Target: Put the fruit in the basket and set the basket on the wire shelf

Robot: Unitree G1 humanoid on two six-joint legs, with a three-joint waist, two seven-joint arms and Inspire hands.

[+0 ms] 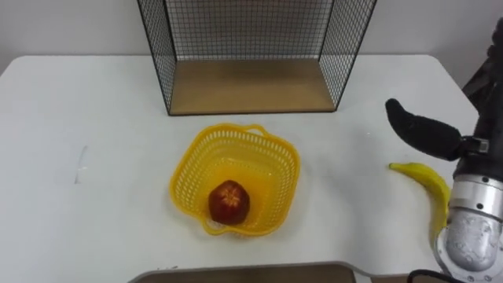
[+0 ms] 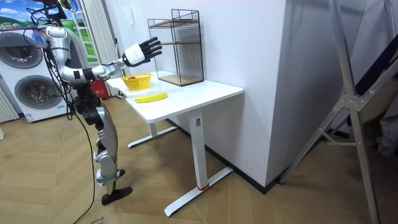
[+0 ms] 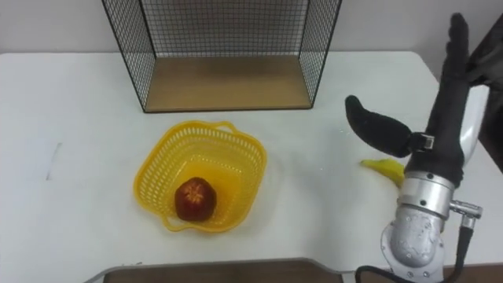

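on the white table (image 1: 94, 118), toward the middle, the yellow basket (image 1: 189, 169) was seen standing in front of the wire shelf (image 1: 251, 86), near it but not touching. a red fruit (image 1: 229, 201) was already laid against the basket's near wall. further right, the banana (image 1: 428, 182) was found lying flat on the table, well apart from the basket, with one thin end turned toward it. the right hand (image 3: 440, 145) was held raised above the banana and spread wide, with the fingers straight and the thumb out to the side. nothing was gripped and no contact was made.

the step in hand was judged to be the pickup of the banana. it would be done best if the palm were turned down and the hand lowered across the thick middle of the curve rather than at a tip. the fingers should be closed only once both sides were bracketed. a sideways push was to be avoided, since the fruit could be rolled toward the table's right edge. the lift should be carried clear of the light basket's rim so that the basket was not nudged.
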